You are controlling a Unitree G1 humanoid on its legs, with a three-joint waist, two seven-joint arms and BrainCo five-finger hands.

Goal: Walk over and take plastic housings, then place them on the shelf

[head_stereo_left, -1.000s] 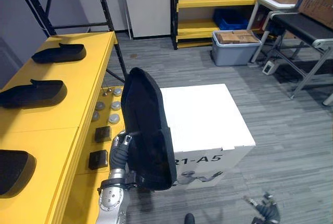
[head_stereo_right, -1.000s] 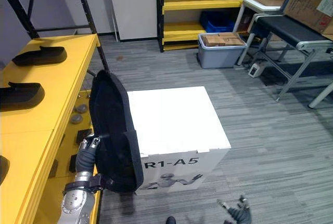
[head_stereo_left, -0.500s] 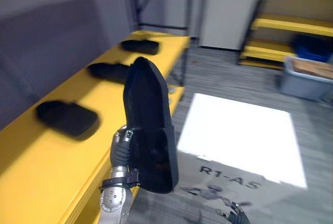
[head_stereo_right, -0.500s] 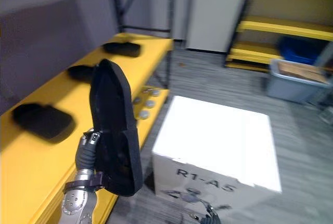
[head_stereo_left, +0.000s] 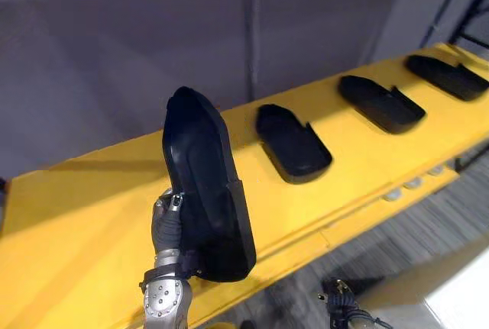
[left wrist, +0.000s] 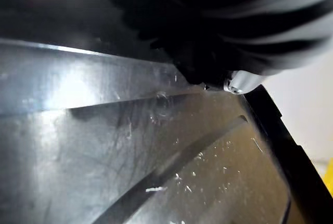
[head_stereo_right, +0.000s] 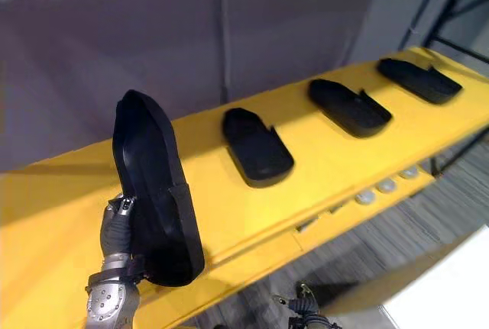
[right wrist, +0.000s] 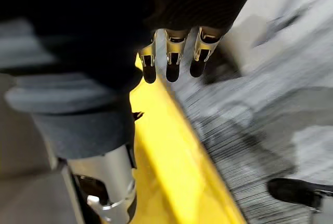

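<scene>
- Plastic housing (head_stereo_left: 205, 191) stays upright, clamped in the left hand (head_stereo_left: 163, 220); the right hand (right wrist: 173, 52) hangs low, fingers relaxed.
- The view has swung round to face the yellow shelf (head_stereo_left: 76, 218), so placing looks next.
- Three housings (head_stereo_left: 293, 142) lie farther right.

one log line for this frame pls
left hand: gripping long black plastic housing, upright by yellow shelf | right hand: low, open | shelf: three more black housings lying flat

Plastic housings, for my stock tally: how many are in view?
4. Held housing upright in left robot hand; near housing, middle housing, far housing lying along the yellow shelf. More may be hidden.
</scene>
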